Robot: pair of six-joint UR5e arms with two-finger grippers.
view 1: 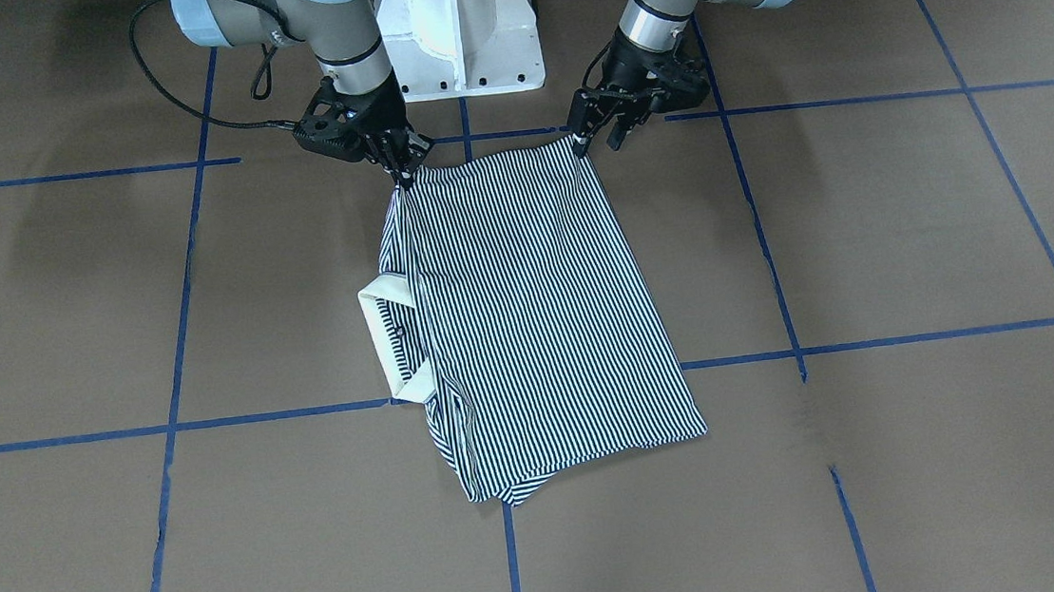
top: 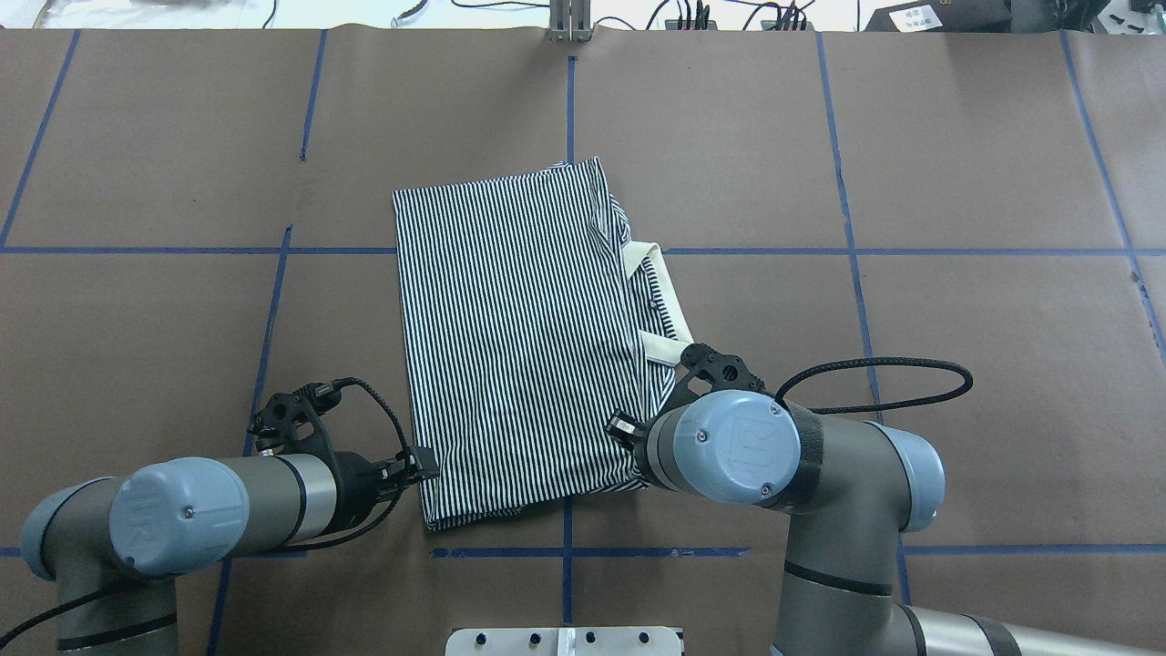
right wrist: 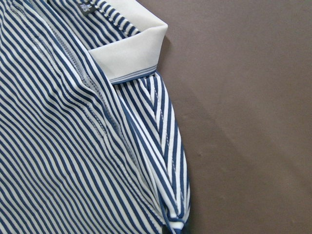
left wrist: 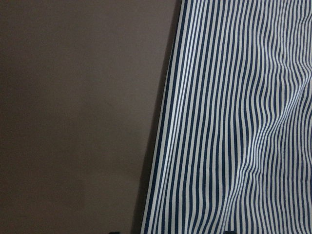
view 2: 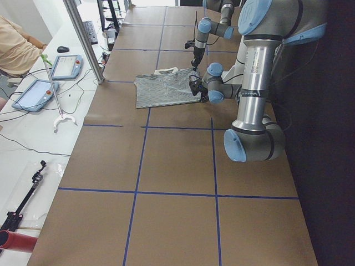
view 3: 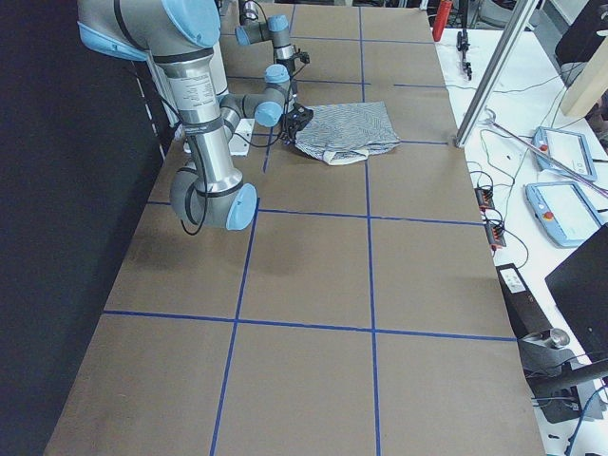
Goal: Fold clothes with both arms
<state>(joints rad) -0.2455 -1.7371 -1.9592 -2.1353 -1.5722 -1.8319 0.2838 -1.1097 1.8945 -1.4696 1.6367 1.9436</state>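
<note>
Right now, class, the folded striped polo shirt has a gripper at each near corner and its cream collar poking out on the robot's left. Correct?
No: the cream collar pokes out of the striped polo shirt on the robot's right, as the overhead exterior view shows. The rest holds.

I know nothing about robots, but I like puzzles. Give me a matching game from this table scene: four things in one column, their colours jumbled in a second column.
Things:
1. polo shirt
2. collar
3. tape lines
4. table cover

Colours:
A. brown
B. thin navy-and-white stripes
C. blue
D. cream

Pairs: 1-B, 2-D, 3-C, 4-A
</note>
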